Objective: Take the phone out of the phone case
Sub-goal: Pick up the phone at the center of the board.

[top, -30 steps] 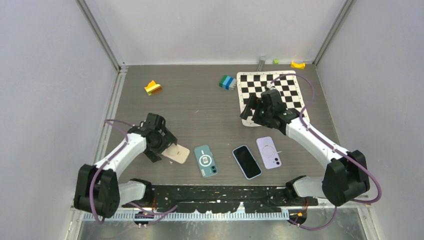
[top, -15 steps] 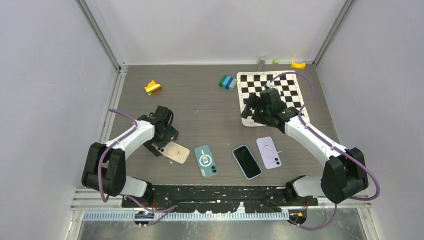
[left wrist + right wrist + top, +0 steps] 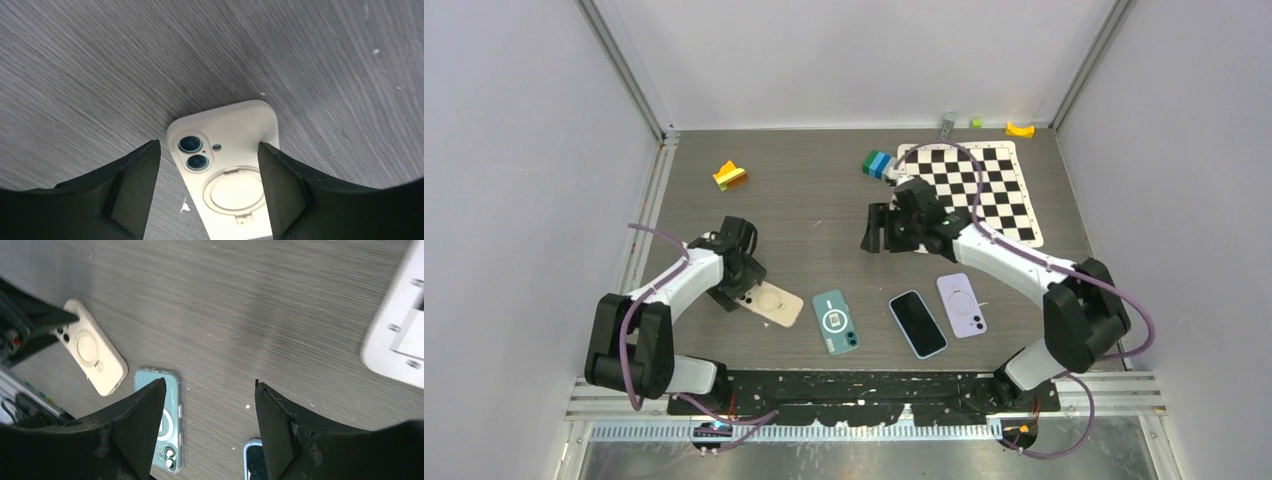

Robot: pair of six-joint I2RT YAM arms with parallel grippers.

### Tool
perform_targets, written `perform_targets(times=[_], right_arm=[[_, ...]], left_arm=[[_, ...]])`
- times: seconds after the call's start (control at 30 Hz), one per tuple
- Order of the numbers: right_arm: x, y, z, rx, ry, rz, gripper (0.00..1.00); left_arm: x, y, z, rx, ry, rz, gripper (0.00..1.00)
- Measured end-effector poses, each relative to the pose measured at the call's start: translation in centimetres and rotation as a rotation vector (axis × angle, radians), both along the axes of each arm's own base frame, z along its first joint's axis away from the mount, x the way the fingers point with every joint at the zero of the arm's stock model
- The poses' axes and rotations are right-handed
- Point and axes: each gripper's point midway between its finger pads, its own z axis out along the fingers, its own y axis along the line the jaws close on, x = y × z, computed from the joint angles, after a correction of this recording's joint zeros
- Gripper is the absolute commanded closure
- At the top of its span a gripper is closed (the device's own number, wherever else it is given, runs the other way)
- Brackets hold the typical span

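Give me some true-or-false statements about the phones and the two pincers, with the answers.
1. The teal phone lies between the cream phone and the dark-screened phone. True.
2. The left pincer straddles the cream phone's camera end. True.
3. The right pincer holds the teal phone. False: it hangs open and empty above the table.
4. The lilac phone lies screen up. False: its back, with a ring, faces up.
5. A checkered mat lies in the table's far right part. True.
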Motion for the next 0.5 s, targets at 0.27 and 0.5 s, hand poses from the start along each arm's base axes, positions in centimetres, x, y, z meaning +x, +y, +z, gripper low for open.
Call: perform_targets(times=[0.27, 0.5], right_arm=[[-2.7, 9.1, -3.2, -0.116, -0.045, 0.319, 0.30], [-5.6, 14.7, -5.9, -0.218, -0.094, 0.517, 0.16]], left_arm=[[-0.2, 1.0, -0.9, -0.049, -0.002, 0.016, 0.57], [-0.5, 1.3, -1.0, -0.084, -0.029, 0.008, 0.52]])
